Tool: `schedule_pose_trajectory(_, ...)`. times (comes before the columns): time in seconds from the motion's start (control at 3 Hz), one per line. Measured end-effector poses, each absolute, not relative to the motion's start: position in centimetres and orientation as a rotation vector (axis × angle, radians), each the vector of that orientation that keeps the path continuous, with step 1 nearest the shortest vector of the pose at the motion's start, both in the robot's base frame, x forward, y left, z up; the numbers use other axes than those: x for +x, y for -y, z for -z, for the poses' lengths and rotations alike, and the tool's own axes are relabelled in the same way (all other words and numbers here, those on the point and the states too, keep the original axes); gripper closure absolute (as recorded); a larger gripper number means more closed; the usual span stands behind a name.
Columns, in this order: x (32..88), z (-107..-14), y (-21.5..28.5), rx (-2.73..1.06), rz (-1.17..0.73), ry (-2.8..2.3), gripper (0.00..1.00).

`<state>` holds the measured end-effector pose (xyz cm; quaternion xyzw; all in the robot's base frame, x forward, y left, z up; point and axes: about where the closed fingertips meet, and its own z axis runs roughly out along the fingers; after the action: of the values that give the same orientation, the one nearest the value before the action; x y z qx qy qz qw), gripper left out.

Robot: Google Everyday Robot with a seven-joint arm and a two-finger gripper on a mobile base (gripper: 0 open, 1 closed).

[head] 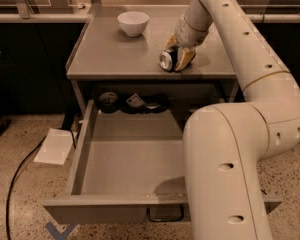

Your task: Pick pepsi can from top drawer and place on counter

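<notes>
The pepsi can point(167, 60) lies on its side on the counter point(115, 54), near the front edge right of centre, with its silver end facing me. My gripper point(177, 54) reaches down from the upper right, and its yellowish fingers point(186, 58) are opening around the can's blue body. The top drawer point(130, 159) is pulled fully open below the counter. Its curved handle point(165, 215) shows at the front. My arm's large white links cover the drawer's right side.
A white bowl point(133, 22) stands at the back of the counter, left of the gripper. Dark items point(108, 100) and a small packet point(136, 101) lie at the drawer's back. White paper point(54, 146) and a black cable point(12, 184) lie on the floor at left.
</notes>
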<state>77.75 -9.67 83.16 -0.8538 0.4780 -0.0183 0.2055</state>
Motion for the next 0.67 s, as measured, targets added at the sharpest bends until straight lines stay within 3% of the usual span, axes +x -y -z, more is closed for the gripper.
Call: schedule_pose_trajectory(0.67, 77.76, -83.16, 9.67, -2.379, 0.051, -1.332, 0.18)
